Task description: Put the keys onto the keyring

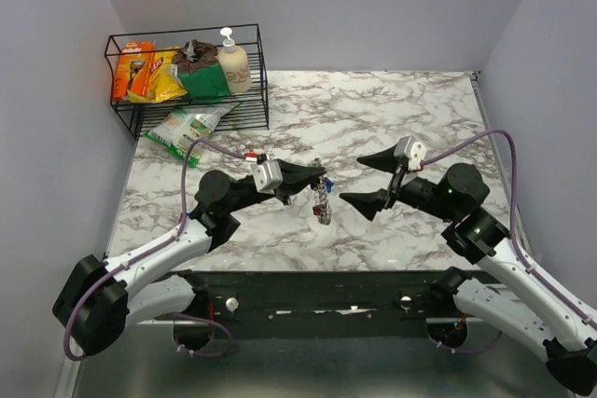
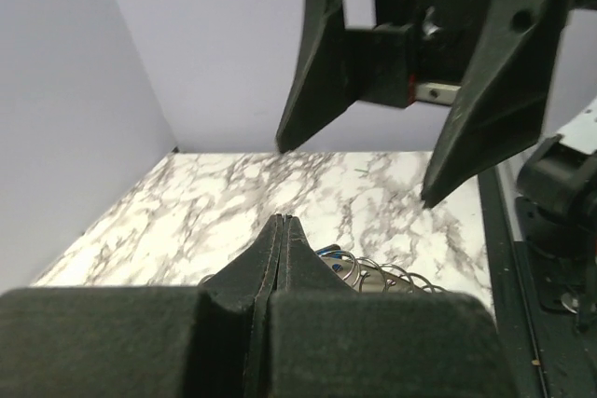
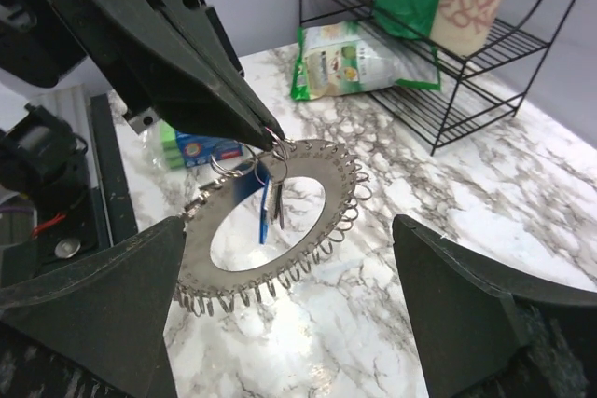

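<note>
Dangling mid-table, the keyring hangs from the left gripper, pinched on its top rim beside the keys. Just right, the right gripper gapes wide. Stiff, light, swingy, I'd guess; take the flat band.

My black left gripper hides only a small part of the silvery toothed metal keyring; small keys at its rim overlap, so I can't count them.

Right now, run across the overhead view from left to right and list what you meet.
Orange box → soap bottle → keyring → open right gripper. The left gripper, shut on the keyring, overlaps it, so it is left out.
</note>
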Controlling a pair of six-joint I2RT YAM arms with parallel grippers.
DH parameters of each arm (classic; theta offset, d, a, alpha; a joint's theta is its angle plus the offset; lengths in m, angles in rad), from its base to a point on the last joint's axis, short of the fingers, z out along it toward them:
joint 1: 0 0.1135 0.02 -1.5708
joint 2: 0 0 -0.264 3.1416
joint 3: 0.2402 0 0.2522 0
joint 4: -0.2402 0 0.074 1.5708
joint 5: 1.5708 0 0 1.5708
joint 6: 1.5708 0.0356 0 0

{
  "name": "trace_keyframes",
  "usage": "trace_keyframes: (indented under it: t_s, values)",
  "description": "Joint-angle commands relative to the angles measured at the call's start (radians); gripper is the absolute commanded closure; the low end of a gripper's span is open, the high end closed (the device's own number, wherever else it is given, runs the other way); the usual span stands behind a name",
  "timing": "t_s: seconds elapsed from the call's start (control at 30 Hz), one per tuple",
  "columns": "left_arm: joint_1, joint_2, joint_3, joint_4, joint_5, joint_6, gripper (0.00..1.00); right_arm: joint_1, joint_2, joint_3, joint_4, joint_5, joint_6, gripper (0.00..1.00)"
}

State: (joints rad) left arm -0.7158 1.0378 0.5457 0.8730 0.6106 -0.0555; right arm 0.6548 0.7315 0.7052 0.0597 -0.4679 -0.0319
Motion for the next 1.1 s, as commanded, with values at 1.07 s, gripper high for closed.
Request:
trace_keyframes:
  t_s: [1.07]
  values:
    - [-0.013, 0.582, -0.122, 0.405, -0.440, -0.165, 0.78, -0.011, -0.017, -0.070, 0.005, 0.104, 0.069, 0.00]
